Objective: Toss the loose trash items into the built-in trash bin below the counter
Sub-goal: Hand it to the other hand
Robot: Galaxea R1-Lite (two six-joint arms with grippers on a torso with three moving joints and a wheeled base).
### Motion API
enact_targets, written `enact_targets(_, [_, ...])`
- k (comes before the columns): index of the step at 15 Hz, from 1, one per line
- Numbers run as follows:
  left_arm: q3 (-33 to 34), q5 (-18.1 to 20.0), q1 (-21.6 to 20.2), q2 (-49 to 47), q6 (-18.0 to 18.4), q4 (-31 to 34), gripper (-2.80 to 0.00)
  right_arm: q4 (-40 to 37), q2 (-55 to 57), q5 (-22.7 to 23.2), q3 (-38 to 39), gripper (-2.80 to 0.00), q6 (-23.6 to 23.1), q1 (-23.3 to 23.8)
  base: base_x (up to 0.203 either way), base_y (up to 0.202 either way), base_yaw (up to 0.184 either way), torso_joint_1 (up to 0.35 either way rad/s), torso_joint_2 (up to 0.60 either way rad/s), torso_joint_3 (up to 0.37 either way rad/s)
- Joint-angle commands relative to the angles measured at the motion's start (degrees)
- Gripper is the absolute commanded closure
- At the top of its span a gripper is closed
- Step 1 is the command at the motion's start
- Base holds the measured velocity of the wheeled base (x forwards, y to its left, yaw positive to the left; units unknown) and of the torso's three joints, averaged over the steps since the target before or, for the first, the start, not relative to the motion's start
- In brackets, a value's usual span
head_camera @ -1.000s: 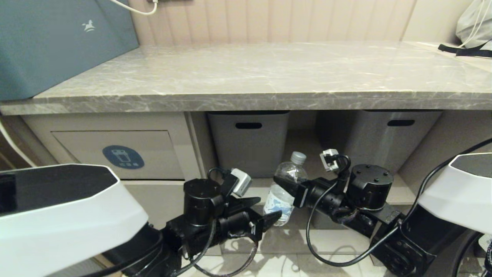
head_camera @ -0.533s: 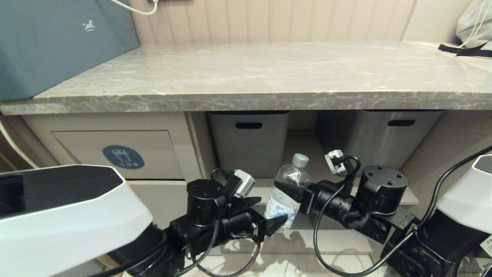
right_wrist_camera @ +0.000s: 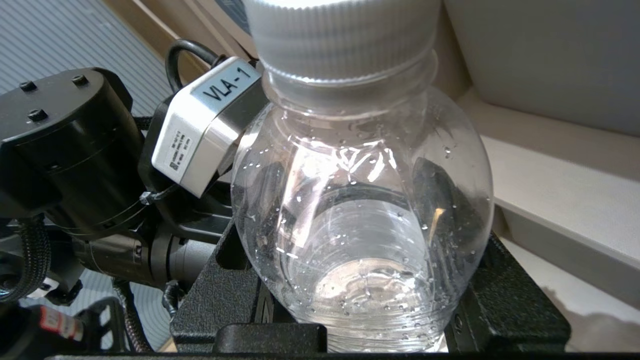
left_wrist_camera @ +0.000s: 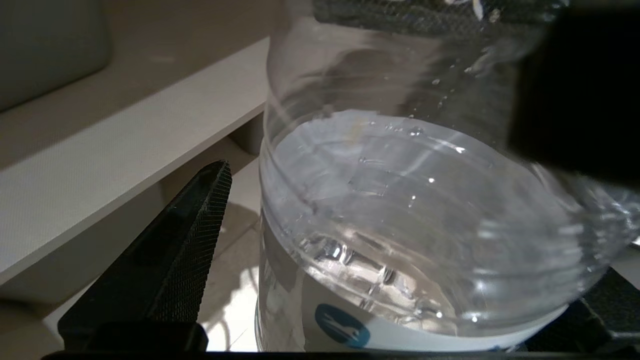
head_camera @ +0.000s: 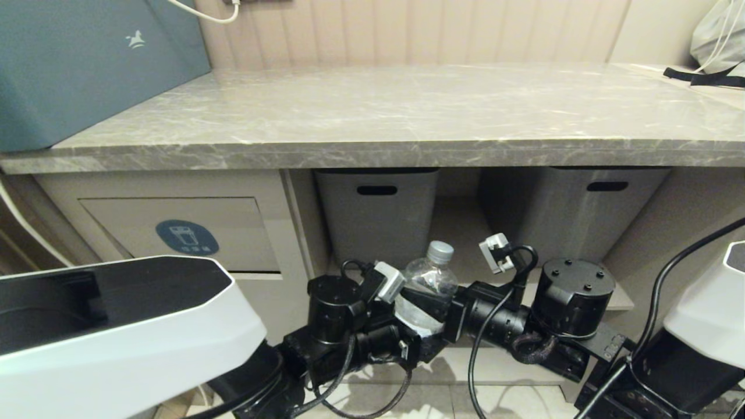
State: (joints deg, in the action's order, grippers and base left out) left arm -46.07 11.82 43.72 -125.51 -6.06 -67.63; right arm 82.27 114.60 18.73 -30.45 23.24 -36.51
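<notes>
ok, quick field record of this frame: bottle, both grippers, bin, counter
bottle: clear water bottle, grey cap, upright, held below the counter edge
right gripper: shut on the bottle's body, a finger on each side
left gripper: open around the bottle's lower body; one finger stands apart from the plastic
bin: trash bin flap with blue sticker, shut, to the bottle's left
counter: marble counter, no bottle on its visible part
behind the bottle: two grey tubs
</notes>
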Motion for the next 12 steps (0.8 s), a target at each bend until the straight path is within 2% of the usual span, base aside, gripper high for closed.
enact_targets(1, [-1.4, 0.0, 0.0, -1.4, -0.1, -0.5, -2.80, 0.3, 0.2, 0.6, 0.3, 0.00, 0.2, -0.7, 0.000, 0.000, 0.000, 0.000, 0.00, 0.000])
enact_targets(2, [-2.3, 0.0, 0.0, -1.8, 0.0, -0.5, -2.80, 0.3, 0.2, 0.9, 0.5, 0.00, 0.2, -0.7, 0.000, 0.000, 0.000, 0.000, 0.00, 0.000])
enact_targets(3, [-2.8, -0.1, 0.1, -2.0, 0.1, -0.5, 0.00, 0.3, 0.5, 1.1, 0.7, 0.00, 0.2, -0.7, 0.000, 0.000, 0.000, 0.000, 0.00, 0.000])
enact_targets(8, [-2.4, -0.3, -0.1, -1.3, -0.4, -0.6, 0.00, 0.4, 0.9, 0.8, 0.6, 0.00, 0.2, -0.7, 0.000, 0.000, 0.000, 0.000, 0.00, 0.000])
enact_targets(9, [-2.4, -0.4, -0.5, -1.0, -0.4, -0.5, 0.00, 0.5, 1.5, 0.5, 0.7, -2.80, -0.1, -0.6, 0.000, 0.000, 0.000, 0.000, 0.00, 0.000])
enact_targets(12, [-2.2, -0.4, -1.8, -0.2, -0.4, -0.5, 0.00, 0.8, 1.5, 0.4, 1.7, -2.80, -0.5, -0.6, 0.000, 0.000, 0.000, 0.000, 0.00, 0.000])
